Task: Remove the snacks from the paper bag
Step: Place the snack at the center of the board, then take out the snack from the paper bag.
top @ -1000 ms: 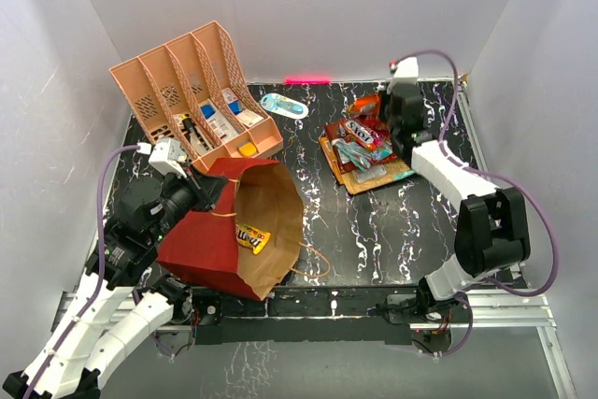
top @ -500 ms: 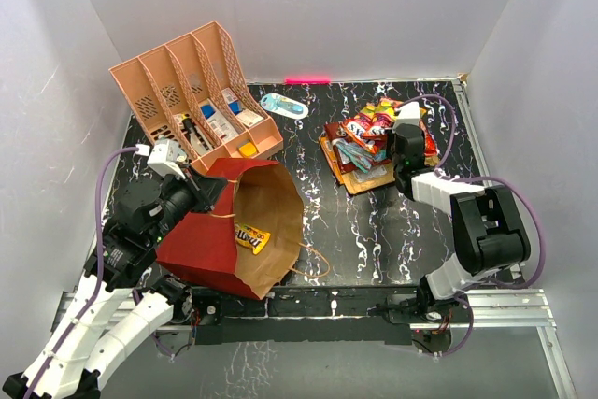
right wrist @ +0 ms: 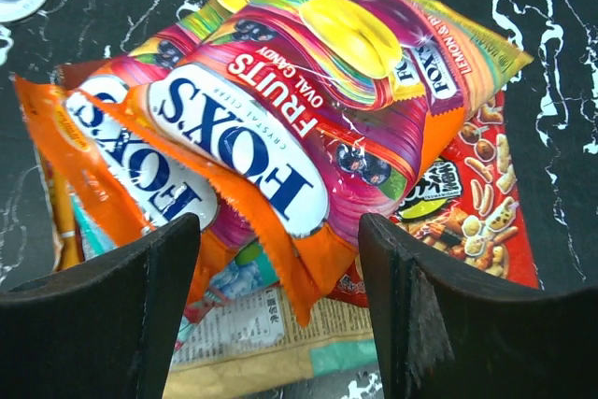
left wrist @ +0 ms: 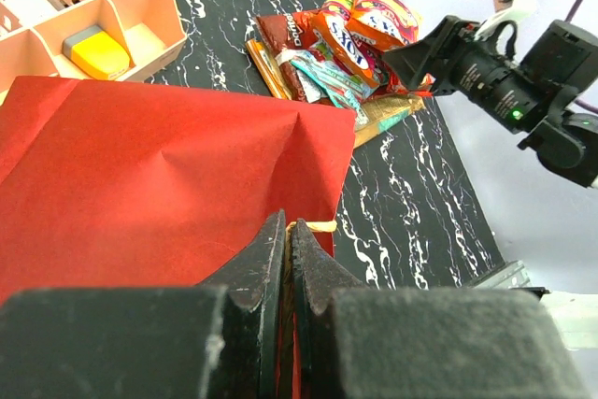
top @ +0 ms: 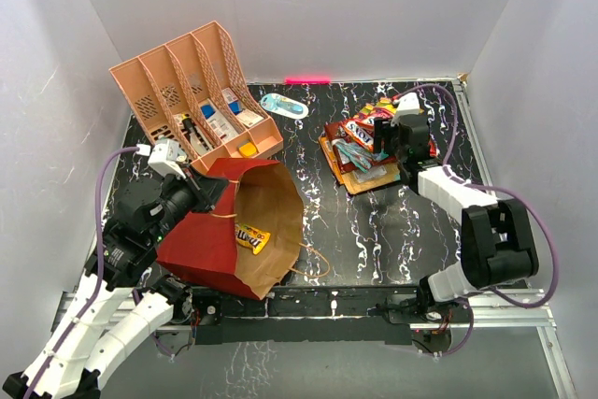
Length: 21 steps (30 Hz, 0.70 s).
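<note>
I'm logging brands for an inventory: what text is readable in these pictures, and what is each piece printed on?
"FOX'S", "CRYSTAL CLEAR", "FRUITS", "OVAL CANDY": top orange-edged packet.
"LEMON": that packet's side strip; the rest is blurred.
"FOX", partly covered: second orange-edged packet.
"m&m's", small: yellow packet in the paper bag.
Print on the red packet: too small to read.

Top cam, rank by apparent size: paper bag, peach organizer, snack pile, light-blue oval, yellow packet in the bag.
1. peach organizer and paper bag: too alike to rank.
2. snack pile.
3. light-blue oval and yellow packet: about the same, and the packet lies inside the bag mouth.
</note>
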Available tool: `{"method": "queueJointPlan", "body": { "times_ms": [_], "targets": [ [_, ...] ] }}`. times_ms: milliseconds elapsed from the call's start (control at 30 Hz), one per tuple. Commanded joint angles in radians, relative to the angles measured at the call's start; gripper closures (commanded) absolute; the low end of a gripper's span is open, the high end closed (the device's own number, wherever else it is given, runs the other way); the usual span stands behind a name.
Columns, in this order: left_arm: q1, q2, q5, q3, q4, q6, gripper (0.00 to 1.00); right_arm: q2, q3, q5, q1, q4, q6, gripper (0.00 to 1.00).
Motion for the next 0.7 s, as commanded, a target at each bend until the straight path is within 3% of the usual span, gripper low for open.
{"method": "queueJointPlan", "body": {
  "times_ms": [0, 233, 333, 400, 467, 667],
  "targets": [
    [0.001, 0.008, 0.015, -0.010, 0.007, -0.008, 1.00, -0.110, 0.073, -0.041, -0.002, -0.125, 0.054, 0.27],
    [0.001, -0.001, 0.031, -0.016, -0.034, -0.015, 1.00, -0.260, 0.053, -0.147, 0.012, -0.221, 0.096, 0.23],
    [0.002, -0.013, 0.027, -0.014, -0.061, -0.013, 1.00, -0.324, 0.032, -0.258, 0.076, -0.235, 0.081, 0.24],
    [0.002, -0.023, 0.022, -0.014, -0.075, -0.013, 1.00, -0.379, -0.004, -0.354, 0.170, -0.213, 0.024, 0.25],
    [0.001, -0.032, 0.020, -0.014, -0.083, -0.014, 1.00, -0.443, -0.048, -0.431, 0.344, -0.177, -0.072, 0.25],
    [0.001, -0.047, 0.050, -0.021, -0.083, 0.003, 1.00, -0.548, -0.220, -0.635, 0.754, -0.019, -0.513, 0.29]
  ]
}}
